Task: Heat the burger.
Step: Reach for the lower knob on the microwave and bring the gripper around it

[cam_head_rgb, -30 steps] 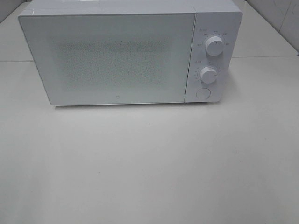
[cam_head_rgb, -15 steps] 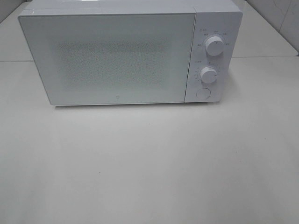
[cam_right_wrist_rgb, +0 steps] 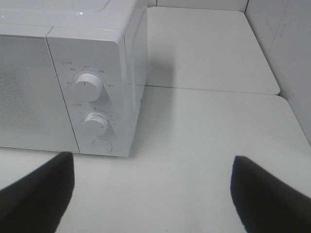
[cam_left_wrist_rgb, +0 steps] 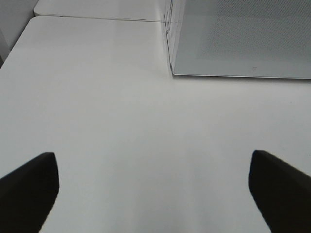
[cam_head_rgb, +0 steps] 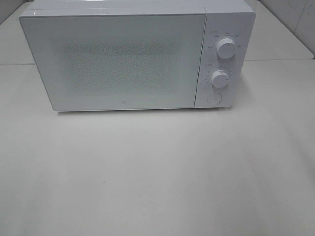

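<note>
Only the right claw has shifted since before; you are holding the left claw point(cam_left_wrist_rgb: 151, 158) and right claw point(cam_right_wrist_rgb: 153, 159) wide open, empty, clear of the shut microwave point(cam_head_rgb: 123, 59), which is probably hiding the burger inside.

Soft, even light washes the white microwave point(cam_head_rgb: 113, 59) pale, with faint glare along its top. A dim shadow lies on the table point(cam_right_wrist_rgb: 194, 145) beside its knob-side wall. My fingers point(cam_left_wrist_rgb: 29, 189) show dark and blurred.

The microwave point(cam_head_rgb: 138, 56) interior is hidden by the door point(cam_head_rgb: 113, 61); dial markings point(cam_head_rgb: 224, 35) are too small to be read.
</note>
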Controlling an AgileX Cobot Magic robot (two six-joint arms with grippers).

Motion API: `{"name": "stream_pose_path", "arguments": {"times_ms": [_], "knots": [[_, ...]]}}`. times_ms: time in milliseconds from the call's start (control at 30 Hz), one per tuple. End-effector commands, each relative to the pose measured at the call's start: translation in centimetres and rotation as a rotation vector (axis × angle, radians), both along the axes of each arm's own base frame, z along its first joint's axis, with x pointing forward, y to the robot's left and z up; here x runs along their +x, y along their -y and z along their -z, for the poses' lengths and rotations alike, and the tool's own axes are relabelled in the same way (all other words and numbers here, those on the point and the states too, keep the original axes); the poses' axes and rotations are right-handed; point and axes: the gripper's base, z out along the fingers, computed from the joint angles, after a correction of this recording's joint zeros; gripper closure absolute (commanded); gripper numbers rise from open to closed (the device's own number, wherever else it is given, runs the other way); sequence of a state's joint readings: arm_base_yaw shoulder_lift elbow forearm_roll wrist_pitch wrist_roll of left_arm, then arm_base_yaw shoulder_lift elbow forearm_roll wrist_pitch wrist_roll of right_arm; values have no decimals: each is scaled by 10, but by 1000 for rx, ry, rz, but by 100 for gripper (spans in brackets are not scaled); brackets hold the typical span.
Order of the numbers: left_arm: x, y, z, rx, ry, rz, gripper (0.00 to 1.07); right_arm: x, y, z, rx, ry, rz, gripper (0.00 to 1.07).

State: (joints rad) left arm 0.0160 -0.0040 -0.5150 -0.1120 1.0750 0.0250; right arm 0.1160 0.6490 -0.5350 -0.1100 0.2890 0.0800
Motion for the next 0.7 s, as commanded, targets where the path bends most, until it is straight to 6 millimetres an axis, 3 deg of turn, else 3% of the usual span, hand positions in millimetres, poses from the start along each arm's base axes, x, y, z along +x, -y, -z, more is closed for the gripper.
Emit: {"name": "stream_pose_path", "arguments": {"times_ms": [33, 700], "knots": [[-2, 0, 0, -2, 21, -3, 9, 13, -1, -3, -5, 46, -2, 29], [-2, 0, 0, -2, 21, -3, 9, 91, -15, 26, -19, 154, -84, 29]]}}
